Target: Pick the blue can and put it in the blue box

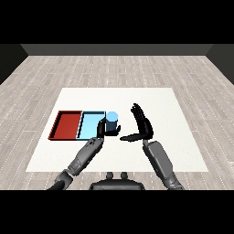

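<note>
Nearest the viewpoint, two grey forearms enter from the lower corners and angle inward over the white table (183,151).

Right hand (142,124): palm upright, fingers straight and pointing away from the robot, thumb stretched out sideways toward the left. It holds nothing. It stands near the can on the can's right, apart from it, with bare table showing in the gap.

Left hand (106,130): fingers and thumb curled round the blue can (112,121), which is upright. The lower part of the can is hidden by the hand; its lighter top face shows above the fingers. The can sits at the right edge of the light blue tray (89,124); whether it rests on the table or is lifted off it cannot be told from this view.

Next to the left: the light blue tray, then the red tray (66,124), side by side and touching along one wall.

Beyond the table: grey plank floor (119,68) running back to a dark wall.
</note>
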`<state>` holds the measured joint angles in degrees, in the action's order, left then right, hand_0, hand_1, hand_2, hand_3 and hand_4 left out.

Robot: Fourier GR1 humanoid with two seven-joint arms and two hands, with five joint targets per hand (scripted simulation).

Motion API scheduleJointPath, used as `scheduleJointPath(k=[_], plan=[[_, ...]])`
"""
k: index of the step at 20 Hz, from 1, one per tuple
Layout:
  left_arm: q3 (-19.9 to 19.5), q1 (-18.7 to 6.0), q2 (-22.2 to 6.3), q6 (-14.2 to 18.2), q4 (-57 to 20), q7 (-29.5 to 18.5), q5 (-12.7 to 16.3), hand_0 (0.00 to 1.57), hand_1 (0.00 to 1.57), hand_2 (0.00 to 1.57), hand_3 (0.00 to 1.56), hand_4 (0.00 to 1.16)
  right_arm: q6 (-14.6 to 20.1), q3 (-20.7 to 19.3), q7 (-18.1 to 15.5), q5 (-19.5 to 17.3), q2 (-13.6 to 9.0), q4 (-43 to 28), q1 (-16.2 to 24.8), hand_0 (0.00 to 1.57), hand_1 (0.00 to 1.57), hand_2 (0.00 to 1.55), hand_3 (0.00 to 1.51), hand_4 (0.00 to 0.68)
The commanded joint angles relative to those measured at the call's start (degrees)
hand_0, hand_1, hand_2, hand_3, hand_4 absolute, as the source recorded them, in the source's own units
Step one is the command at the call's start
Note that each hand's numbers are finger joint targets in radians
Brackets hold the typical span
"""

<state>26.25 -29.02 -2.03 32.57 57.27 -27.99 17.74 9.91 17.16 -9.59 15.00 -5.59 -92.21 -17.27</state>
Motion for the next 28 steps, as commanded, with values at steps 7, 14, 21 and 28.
scheduleJointPath(k=[7,14,21,28], plan=[[-8.69,-2.71,-9.53,1.14,-2.28,7.02,-1.51,1.57,1.57,1.56,1.49,1.13,-2.26,-7.6,-1.58,3.27,-5.68,-13.75,12.41,0.0,0.0,0.0,0.0,0.0],[-13.38,-11.68,-15.05,-4.23,-23.52,10.36,-3.26,1.57,1.57,1.55,1.47,1.07,-3.84,-10.69,-4.16,5.33,-2.96,-4.84,6.27,0.0,0.0,0.0,0.0,0.0],[-12.07,-18.79,-12.64,-7.24,-42.13,13.37,-7.62,1.57,1.57,1.57,1.48,1.03,-7.08,-13.13,-5.83,7.03,-3.88,-0.71,7.0,0.0,0.0,0.0,0.0,0.0],[-15.47,-20.28,-6.83,-4.09,-52.22,12.72,-6.68,1.25,1.25,1.22,1.19,0.94,-8.23,-16.57,-7.08,8.33,-4.44,4.18,5.89,0.0,0.0,0.0,0.0,0.0]])
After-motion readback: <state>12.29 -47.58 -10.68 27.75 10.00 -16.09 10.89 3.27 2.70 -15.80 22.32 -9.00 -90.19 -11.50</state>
